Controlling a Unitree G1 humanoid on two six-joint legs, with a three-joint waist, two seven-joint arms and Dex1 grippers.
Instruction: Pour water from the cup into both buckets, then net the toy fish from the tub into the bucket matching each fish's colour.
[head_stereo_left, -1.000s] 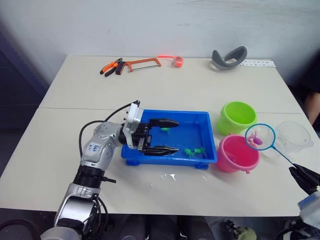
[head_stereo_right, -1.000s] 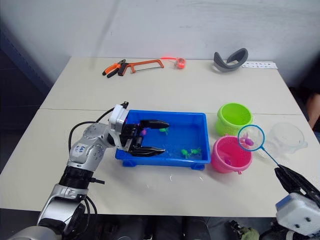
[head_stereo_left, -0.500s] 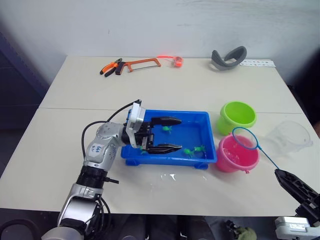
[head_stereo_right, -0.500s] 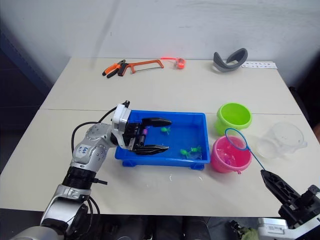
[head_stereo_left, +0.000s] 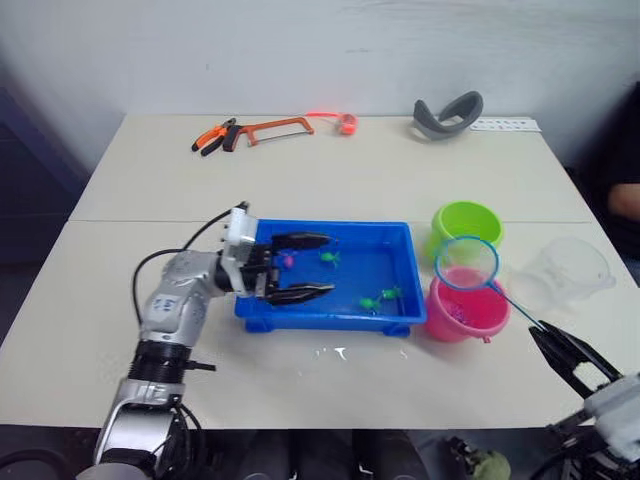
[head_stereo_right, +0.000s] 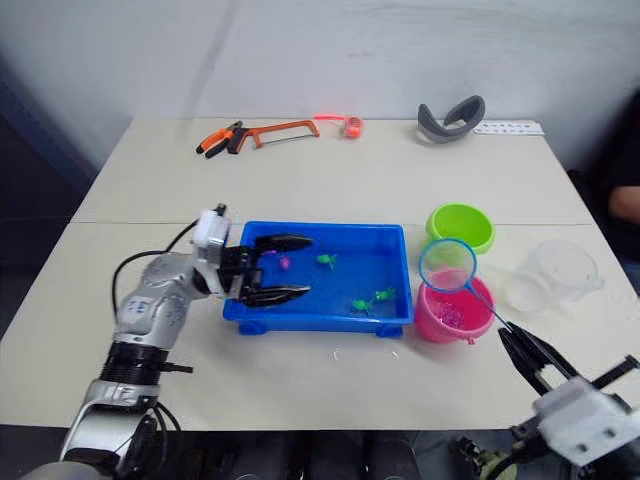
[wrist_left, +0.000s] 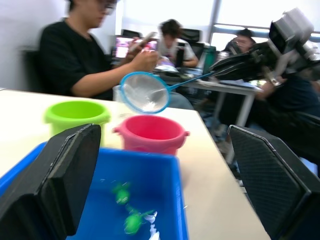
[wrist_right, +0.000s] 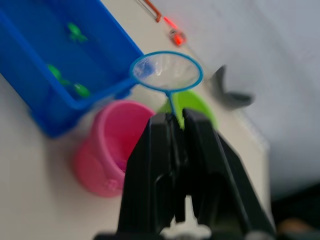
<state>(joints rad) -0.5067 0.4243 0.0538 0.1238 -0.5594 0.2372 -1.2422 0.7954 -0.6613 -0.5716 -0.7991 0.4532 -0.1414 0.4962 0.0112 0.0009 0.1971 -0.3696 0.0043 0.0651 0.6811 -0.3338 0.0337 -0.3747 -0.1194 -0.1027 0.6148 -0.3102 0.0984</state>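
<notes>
Now right pincer (head_stereo_left: 563, 352) grips net (head_stereo_left: 466, 264) above pink bucket (head_stereo_left: 462, 311).

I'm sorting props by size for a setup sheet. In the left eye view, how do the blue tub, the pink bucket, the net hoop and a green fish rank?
1. blue tub
2. pink bucket
3. net hoop, held by the right gripper; it is raised nearer the camera, so the gap to the bucket is unsure
4. green fish

Glossy plastic forms the blue tub (head_stereo_left: 398, 262), pink bucket (head_stereo_left: 455, 312) and green bucket (head_stereo_left: 466, 222); the cup (head_stereo_left: 572, 270) is clear plastic, the table (head_stereo_left: 400, 175) matt.
</notes>
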